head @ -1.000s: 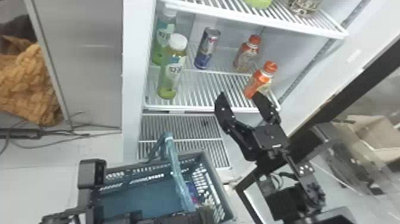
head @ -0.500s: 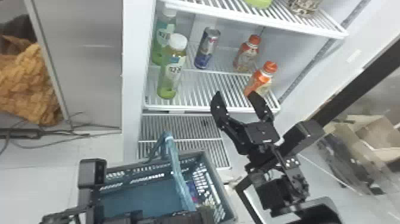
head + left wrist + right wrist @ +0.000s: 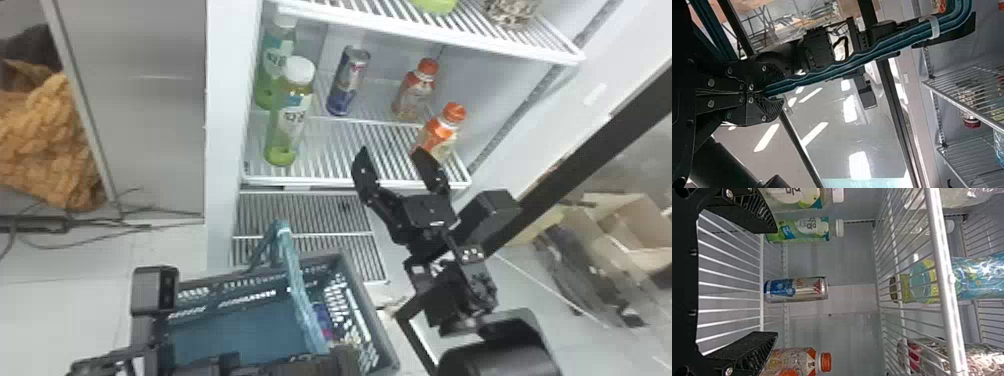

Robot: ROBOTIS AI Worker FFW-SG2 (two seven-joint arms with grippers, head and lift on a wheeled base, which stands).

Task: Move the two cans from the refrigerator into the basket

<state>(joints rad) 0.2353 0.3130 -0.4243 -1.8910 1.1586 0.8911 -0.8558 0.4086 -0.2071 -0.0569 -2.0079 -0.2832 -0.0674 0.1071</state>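
Right gripper [image 3: 391,151]: jaws spread wide, held near the shelf's front edge [image 3: 310,181], apart from the can [image 3: 348,80].
Can: stood toward the shelf's back; bare wire in front, gaps at both sides.
Left gripper [image 3: 320,364]: clamped on the handle [image 3: 295,280] of the basket [image 3: 370,310].
Counts, this shelf: one can, two green bottles [image 3: 290,117], two orange-capped bottles [image 3: 440,131].

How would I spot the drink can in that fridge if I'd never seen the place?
Look inside the open white refrigerator, at the wire shelf holding two green bottles on the left and two orange-capped bottles on the right. The can stands between the pairs, slim, blue below and silver above. Unlike its neighbours, it has a flat top and no screw cap.
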